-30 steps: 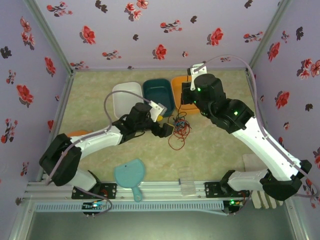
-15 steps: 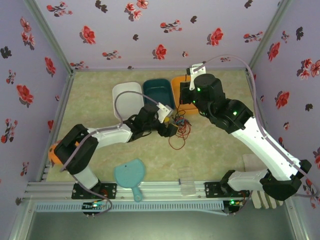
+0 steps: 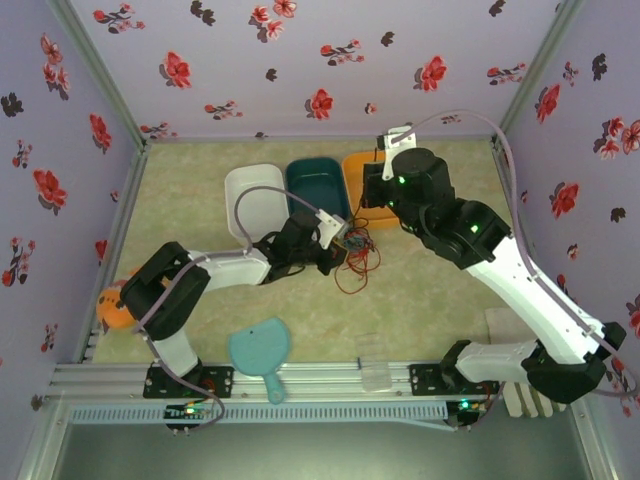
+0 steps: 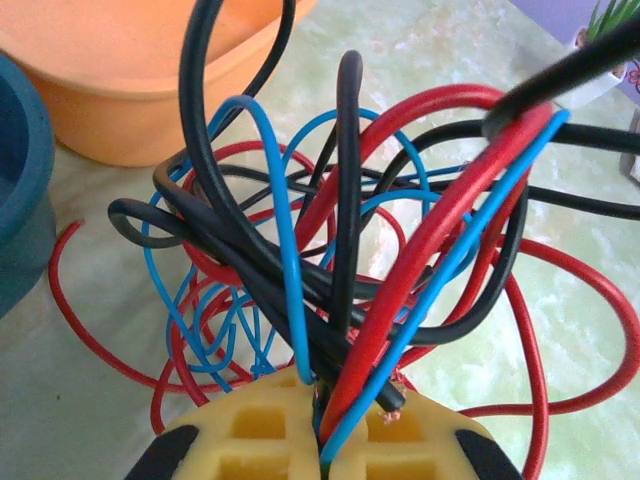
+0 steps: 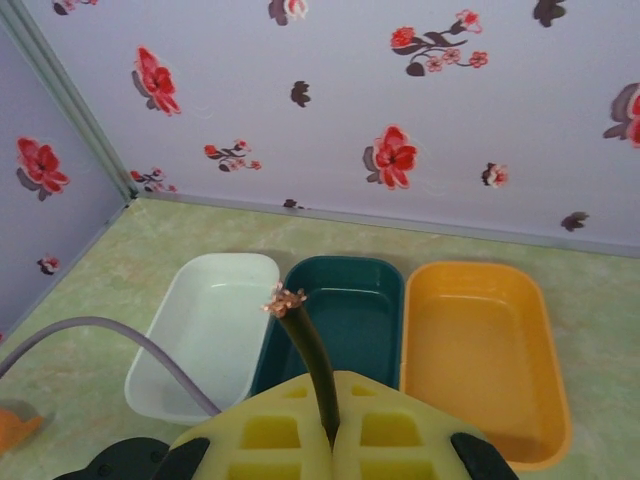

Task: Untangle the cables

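Yellow-fingered left gripper point(image 4: 322, 440) is clamped on red, blue and black strands of the cables point(image 4: 340, 260), and the tangle fans straight ahead of it toward the orange bin point(image 4: 120, 70). Right gripper point(image 5: 335, 425) is closed on the end of one black strand point(image 5: 318, 370) over the bins, so the tangle on the table lies much nearer the left arm.

soft, even, fairly bright light from above casts only faint shadows; the overhead view looks slightly grainy, and the cables point(image 4: 345, 200) nearest the left wrist lens are blurred.
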Robot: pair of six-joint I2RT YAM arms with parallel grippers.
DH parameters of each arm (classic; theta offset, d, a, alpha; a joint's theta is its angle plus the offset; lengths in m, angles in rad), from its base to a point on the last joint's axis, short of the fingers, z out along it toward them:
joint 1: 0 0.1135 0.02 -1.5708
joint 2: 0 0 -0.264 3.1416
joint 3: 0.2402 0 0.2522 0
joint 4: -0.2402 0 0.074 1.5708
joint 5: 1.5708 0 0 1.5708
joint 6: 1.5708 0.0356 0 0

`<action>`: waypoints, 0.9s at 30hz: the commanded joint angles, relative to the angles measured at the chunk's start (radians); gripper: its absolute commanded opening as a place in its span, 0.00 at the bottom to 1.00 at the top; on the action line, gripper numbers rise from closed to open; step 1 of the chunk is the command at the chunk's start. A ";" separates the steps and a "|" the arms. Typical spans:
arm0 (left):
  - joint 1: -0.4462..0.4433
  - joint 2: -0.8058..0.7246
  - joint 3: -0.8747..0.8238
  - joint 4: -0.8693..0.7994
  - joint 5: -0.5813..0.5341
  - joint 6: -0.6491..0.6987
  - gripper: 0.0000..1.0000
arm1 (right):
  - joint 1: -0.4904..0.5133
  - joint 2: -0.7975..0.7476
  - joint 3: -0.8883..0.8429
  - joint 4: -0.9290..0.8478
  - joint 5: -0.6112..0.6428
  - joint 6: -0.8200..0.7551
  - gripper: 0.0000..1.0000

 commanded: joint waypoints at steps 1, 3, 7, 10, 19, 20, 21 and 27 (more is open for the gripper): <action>0.007 -0.037 -0.048 -0.019 -0.007 -0.004 0.02 | -0.003 -0.039 0.045 -0.016 0.094 -0.023 0.00; 0.009 -0.046 -0.072 -0.039 -0.014 -0.003 0.05 | -0.003 -0.042 0.066 -0.029 0.117 -0.041 0.00; 0.010 -0.055 -0.114 -0.081 -0.023 -0.003 0.10 | -0.003 -0.038 0.124 -0.056 0.136 -0.077 0.00; 0.011 -0.072 -0.144 -0.084 -0.026 -0.008 0.13 | -0.004 -0.036 0.158 -0.058 0.138 -0.096 0.00; 0.010 -0.077 -0.165 -0.106 -0.054 -0.017 0.03 | -0.002 -0.020 0.258 -0.050 0.107 -0.149 0.00; 0.012 -0.075 -0.166 -0.109 -0.058 -0.019 0.00 | -0.002 -0.019 0.274 -0.054 0.108 -0.155 0.00; 0.013 -0.075 -0.168 -0.113 -0.065 -0.020 0.00 | -0.002 -0.016 0.293 -0.060 0.111 -0.163 0.00; 0.026 -0.072 -0.188 -0.120 -0.076 -0.037 0.00 | -0.003 -0.019 0.353 -0.070 0.173 -0.217 0.00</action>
